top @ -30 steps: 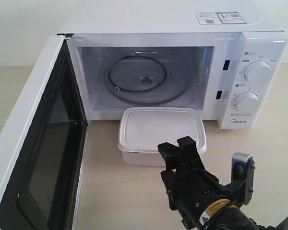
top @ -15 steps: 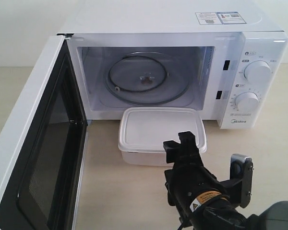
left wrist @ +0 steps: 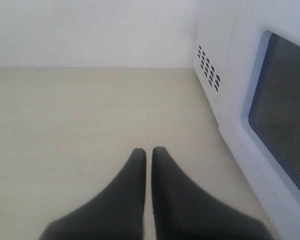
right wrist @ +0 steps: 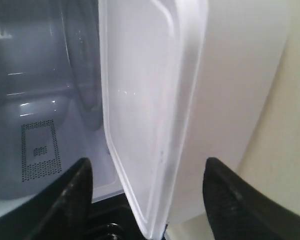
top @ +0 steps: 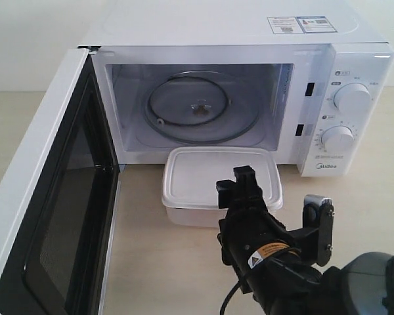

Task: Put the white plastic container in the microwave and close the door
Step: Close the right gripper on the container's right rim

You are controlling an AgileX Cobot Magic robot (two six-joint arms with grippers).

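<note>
The white plastic container [top: 207, 172] sits lidded on the table, just in front of the microwave's [top: 354, 65] open cavity with its glass turntable [top: 190, 105]. The door [top: 33, 190] is swung wide open at the left, black inner face showing. My right gripper [top: 235, 180] is open and rolled on its side at the container's near edge. In the right wrist view the container [right wrist: 145, 100] runs between the spread fingertips of the right gripper [right wrist: 147, 167], which do not touch it. My left gripper [left wrist: 149, 151] is shut and empty over bare table; the exterior view does not show it.
Two round dials [top: 352, 98] are on the microwave's right panel. In the left wrist view the door's outer window [left wrist: 285, 110] and the vented side wall [left wrist: 208, 62] stand close beside the left gripper. Beige table [top: 151, 262] stretches between door and right arm.
The right gripper has advanced toward the container and rolled at the wrist, so its fingertips now overlap the container's near edge. Container, door and microwave have not moved.
</note>
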